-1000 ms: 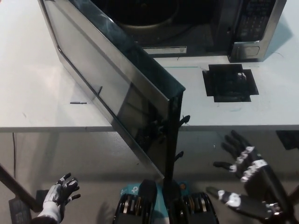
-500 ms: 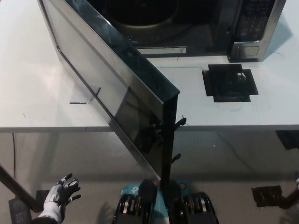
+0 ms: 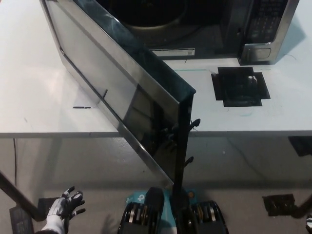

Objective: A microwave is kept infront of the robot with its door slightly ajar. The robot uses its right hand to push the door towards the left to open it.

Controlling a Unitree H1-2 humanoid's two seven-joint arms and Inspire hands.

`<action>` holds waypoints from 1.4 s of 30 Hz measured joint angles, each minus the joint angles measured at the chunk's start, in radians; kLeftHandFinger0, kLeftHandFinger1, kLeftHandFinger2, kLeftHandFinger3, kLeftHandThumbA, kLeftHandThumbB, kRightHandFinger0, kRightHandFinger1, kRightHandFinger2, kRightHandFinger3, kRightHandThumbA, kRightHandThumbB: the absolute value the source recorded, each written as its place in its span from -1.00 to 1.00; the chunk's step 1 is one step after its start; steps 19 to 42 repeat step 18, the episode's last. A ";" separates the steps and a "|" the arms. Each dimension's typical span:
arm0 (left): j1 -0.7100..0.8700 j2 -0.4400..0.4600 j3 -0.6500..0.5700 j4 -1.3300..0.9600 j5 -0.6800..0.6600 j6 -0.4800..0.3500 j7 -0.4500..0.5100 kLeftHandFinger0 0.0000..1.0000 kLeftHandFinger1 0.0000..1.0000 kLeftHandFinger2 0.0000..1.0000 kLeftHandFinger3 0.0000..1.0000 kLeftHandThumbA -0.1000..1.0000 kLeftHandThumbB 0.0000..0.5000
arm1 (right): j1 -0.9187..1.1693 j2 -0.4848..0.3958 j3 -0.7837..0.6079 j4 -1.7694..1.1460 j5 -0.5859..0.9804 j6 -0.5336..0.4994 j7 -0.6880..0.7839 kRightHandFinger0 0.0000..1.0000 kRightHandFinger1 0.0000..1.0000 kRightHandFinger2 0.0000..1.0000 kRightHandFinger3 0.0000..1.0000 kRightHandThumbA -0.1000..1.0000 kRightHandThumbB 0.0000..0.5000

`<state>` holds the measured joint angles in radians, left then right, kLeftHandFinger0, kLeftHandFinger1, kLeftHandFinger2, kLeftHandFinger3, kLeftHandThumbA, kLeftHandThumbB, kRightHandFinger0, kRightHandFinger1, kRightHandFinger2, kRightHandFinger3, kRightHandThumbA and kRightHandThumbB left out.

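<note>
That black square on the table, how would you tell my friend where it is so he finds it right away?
Start at the microwave at the back of the white table, its door swung wide open. Look just in front of its button panel, on the right. The black square lies flat there, the only dark patch on the pale tabletop, with a small shiny dot near its middle.
</note>
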<state>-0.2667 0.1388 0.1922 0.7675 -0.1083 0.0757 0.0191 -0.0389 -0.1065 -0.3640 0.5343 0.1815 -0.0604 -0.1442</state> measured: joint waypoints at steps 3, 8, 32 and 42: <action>0.000 0.001 0.000 0.003 0.000 -0.005 0.000 0.76 0.68 0.83 1.00 -0.09 -0.50 | -0.004 0.008 0.010 0.000 -0.008 -0.031 -0.007 0.22 0.56 0.64 0.71 0.33 0.22; 0.000 0.001 0.000 0.003 0.000 -0.009 0.000 0.78 0.71 0.85 0.97 -0.09 -0.50 | -0.006 0.010 0.021 0.002 -0.020 -0.058 -0.018 0.27 0.58 0.65 0.71 0.32 0.27; -0.004 0.001 0.005 0.011 -0.001 -0.014 0.000 0.74 0.69 0.82 0.96 -0.10 -0.43 | -0.009 0.022 0.026 0.008 -0.034 -0.082 -0.041 0.16 0.59 0.62 0.62 0.34 0.38; -0.004 0.001 0.005 0.011 -0.001 -0.014 0.000 0.74 0.69 0.82 0.96 -0.10 -0.43 | -0.009 0.022 0.026 0.008 -0.034 -0.082 -0.041 0.16 0.59 0.62 0.62 0.34 0.38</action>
